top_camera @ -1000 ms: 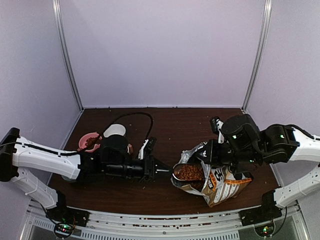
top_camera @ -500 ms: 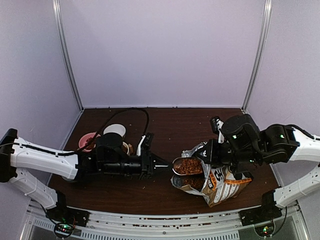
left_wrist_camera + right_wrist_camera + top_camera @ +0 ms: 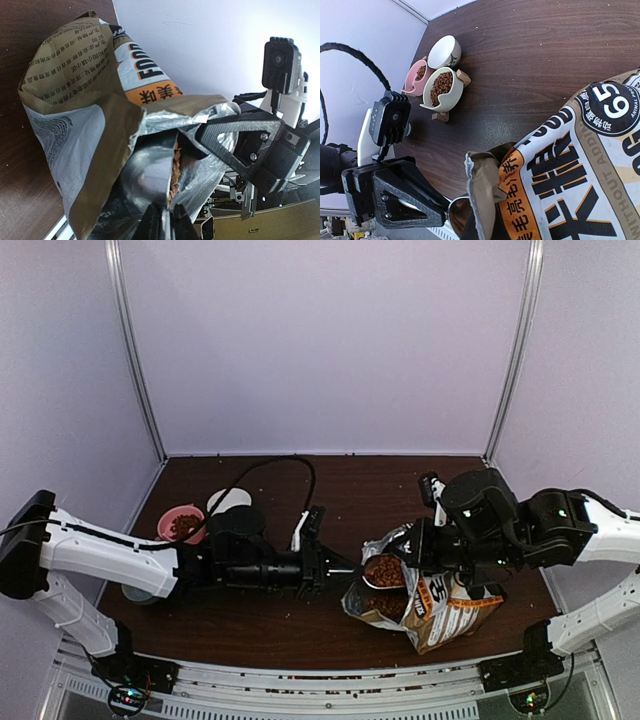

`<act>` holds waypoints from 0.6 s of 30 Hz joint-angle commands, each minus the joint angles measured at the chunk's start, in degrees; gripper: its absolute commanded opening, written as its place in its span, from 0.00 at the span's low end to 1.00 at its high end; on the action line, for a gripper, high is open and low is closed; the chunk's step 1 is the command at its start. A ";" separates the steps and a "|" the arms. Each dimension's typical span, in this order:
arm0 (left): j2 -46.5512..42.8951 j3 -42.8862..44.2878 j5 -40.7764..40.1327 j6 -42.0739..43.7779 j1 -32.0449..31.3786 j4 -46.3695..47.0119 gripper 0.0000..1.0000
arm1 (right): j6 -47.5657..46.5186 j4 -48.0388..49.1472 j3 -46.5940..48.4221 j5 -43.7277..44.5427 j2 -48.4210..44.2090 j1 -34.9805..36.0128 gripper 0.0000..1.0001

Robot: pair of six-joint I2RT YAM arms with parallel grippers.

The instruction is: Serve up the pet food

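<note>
- Brown paper bag (image 3: 560, 165), printed "65 ANIMAL PROTEIN" and "FOOD", is pinched at its mouth by the closed right gripper (image 3: 479, 226).
- The left gripper (image 3: 165, 222) clamps the metal scoop (image 3: 144, 175); pet food (image 3: 175, 167) lies in it, just ahead.
</note>
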 commanded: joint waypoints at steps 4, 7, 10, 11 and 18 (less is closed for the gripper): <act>1.12 3.31 0.24 -1.27 -0.83 10.37 0.00 | 0.12 2.96 0.32 3.06 0.86 -0.48 0.00; 0.05 0.97 -0.95 -1.23 0.06 9.88 0.00 | 0.05 1.17 0.62 4.10 0.24 -0.58 0.00; -1.60 -2.55 -2.52 -1.42 1.08 9.55 0.00 | 0.15 -1.44 0.78 6.18 -1.40 -0.67 0.00; -2.45 -3.27 -3.04 -1.22 1.30 8.80 0.00 | 0.21 -2.24 0.66 6.69 -2.12 -0.80 0.00; -5.47 -6.46 -4.09 -1.13 2.20 7.31 0.00 | 0.92 -5.10 -1.42 8.72 -6.74 -2.47 0.00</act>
